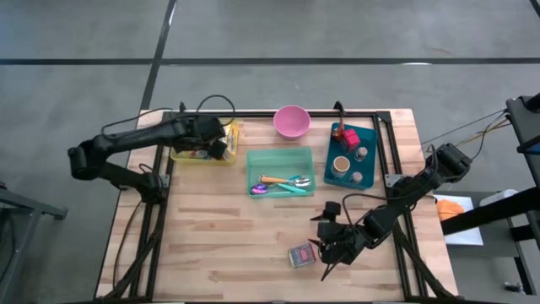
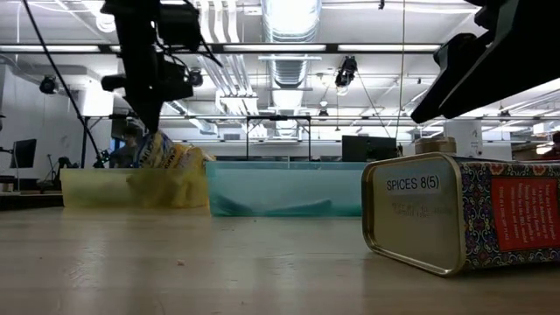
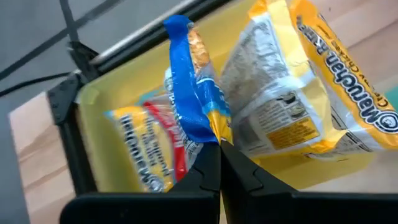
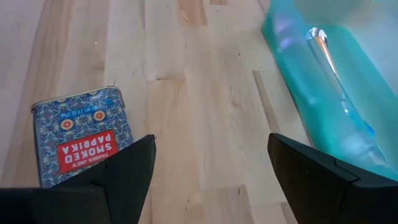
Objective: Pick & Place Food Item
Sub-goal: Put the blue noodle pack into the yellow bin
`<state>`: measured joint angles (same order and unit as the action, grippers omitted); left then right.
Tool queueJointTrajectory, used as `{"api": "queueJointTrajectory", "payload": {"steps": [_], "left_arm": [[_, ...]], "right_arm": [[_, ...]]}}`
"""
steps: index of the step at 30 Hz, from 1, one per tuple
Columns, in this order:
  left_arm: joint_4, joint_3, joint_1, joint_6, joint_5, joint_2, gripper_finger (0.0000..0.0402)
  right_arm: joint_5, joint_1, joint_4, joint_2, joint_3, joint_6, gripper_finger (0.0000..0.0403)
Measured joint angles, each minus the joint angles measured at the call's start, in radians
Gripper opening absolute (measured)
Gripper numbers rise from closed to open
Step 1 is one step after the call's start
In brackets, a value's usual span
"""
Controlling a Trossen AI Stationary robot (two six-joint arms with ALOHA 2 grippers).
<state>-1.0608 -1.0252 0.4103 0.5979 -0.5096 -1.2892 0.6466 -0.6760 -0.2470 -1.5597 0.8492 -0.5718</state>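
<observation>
- Left gripper [image 3: 219, 163] fingers clenched on blue-edged snack packet [image 3: 194, 87], over yellow bin [image 1: 179, 155], upper left.
- Right gripper [image 4: 211, 165] fingers spread beside paprika tin [image 4: 84, 140], lower centre.
- Lift straight up, clear ramen pack [image 3: 298, 93].

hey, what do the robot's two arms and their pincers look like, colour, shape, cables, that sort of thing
Both arms are dark, nearly black, built of jointed segments with thin black cables looping loosely alongside them. The left pincer has two broad, wedge-shaped matte black fingers. The right pincer has two broad, wedge-shaped matte black fingers. No markings show on either.
</observation>
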Motion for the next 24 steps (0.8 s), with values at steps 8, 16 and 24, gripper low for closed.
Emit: {"api": "queueJointTrajectory", "payload": {"steps": [8,16,24], "left_arm": [[0.048,0.000,0.000,-0.026,0.059,-0.114,0.0000],[0.049,0.001,0.000,-0.025,0.063,-0.142,0.0000],[0.055,0.013,0.000,-0.022,0.166,-0.142,0.0000]], "right_arm": [[-0.001,0.012,-0.001,0.000,0.001,0.029,0.0307],[-0.003,0.012,-0.003,0.000,0.001,0.034,0.0307],[-0.005,0.012,-0.003,0.000,0.001,0.034,0.0307]]}}
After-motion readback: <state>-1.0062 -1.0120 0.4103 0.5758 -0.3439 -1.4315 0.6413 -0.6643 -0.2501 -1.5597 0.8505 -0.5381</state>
